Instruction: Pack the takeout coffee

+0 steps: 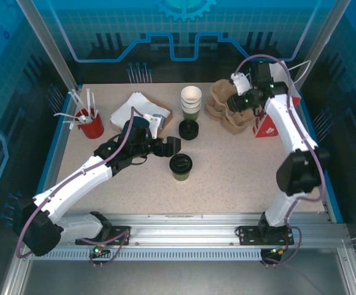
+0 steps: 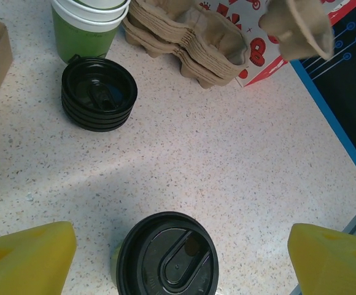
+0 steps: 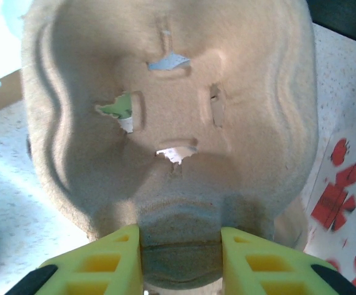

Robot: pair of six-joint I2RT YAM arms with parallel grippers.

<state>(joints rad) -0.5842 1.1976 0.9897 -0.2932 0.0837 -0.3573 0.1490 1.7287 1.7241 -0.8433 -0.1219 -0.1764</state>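
— Takeout coffee [image 1: 181, 166]?
— Centre of top view, lidded, upright; left gripper [image 1: 169, 146] spread wide just beside, seemingly ready to straddle.
— Right gripper [image 3: 181, 258]?
— Clamped on pulp carrier [image 3: 166, 123], upper right; likely bringing it over for the cup.

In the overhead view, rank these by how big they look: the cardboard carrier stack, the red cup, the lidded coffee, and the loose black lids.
1. carrier stack
2. red cup and lidded coffee: about alike, not ranked
3. loose lids, slightly smaller
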